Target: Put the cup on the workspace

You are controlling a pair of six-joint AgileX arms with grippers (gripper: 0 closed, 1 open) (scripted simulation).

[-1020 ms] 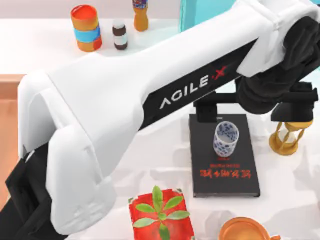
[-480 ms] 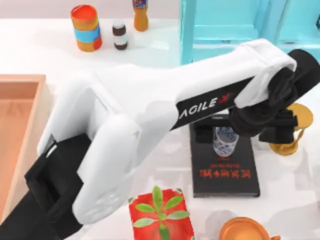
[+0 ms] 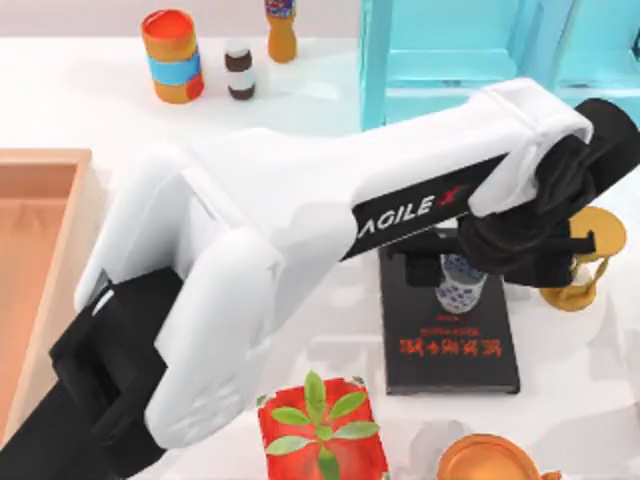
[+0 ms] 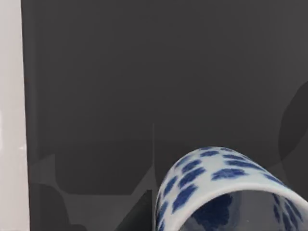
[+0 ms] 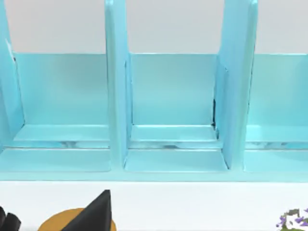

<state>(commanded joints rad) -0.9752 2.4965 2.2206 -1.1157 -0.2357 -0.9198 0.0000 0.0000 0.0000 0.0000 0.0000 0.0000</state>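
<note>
The left tool (image 3: 462,268) hangs over the far end of the black book (image 3: 448,330), at the end of the white AgileX arm (image 3: 330,230) that reaches across the bench from the near left. Its dark body covers the top of the cup (image 3: 460,290), and a black finger (image 3: 415,262) stands just to the cup's left. The cup looks tilted, its mouth leaning toward the tool. How wide the jaws stand, and whether they grip the cup, I cannot tell. In the left wrist view the cup (image 4: 226,187) lies close under the camera, its blue-flowered rim toward the lens, with the book's dark cover (image 4: 144,86) behind it and a strip of white bench (image 4: 10,96) at one edge.

Just right of the tool stands the gold hourglass (image 3: 588,260), partly hidden by the wrist. Nearer than the tool, past the book's red lettering, sit a red box with a green plant (image 3: 322,430) and an orange mug (image 3: 490,462). Beyond the tool rises a light blue rack (image 3: 450,55). Well to its left, at the far edge, are an orange can (image 3: 172,55), a small brown bottle (image 3: 239,70) and an orange bottle (image 3: 281,28). A wooden tray (image 3: 40,260) lies at the left edge.

The right wrist view faces the rack's compartments (image 5: 173,110).
</note>
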